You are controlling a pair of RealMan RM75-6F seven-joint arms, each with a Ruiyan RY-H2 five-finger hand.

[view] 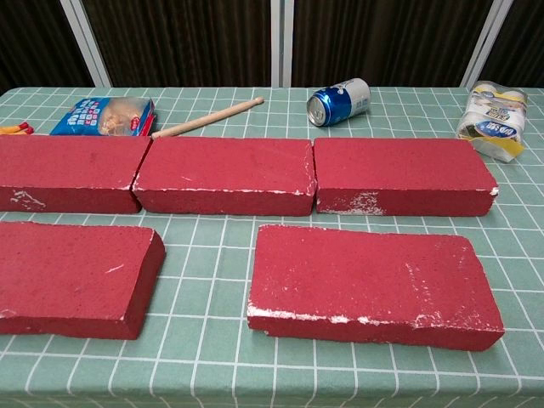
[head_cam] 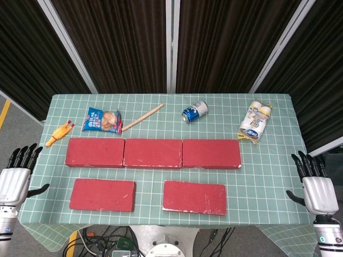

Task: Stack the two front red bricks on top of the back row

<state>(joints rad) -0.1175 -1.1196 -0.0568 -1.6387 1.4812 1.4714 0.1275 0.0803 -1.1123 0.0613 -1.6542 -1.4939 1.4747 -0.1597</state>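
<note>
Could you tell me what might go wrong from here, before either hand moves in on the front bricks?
1. Both hands, left and right, are open and off the table's sides; each front brick is wide, so a one-handed grip may slip.
2. The back row has seams; a brick placed off-centre could tilt.
3. A low swing could hit the can behind the row.

Along the back of the green checked tablecloth (head_cam: 268, 187) lay a yellow rubber chicken (head_cam: 58, 134), a blue snack packet (head_cam: 102, 120), a slanted wooden stick (head_cam: 142, 117), a tipped blue drink can (head_cam: 194, 111) and a wrapped pack of white bottles (head_cam: 255, 122).
</note>
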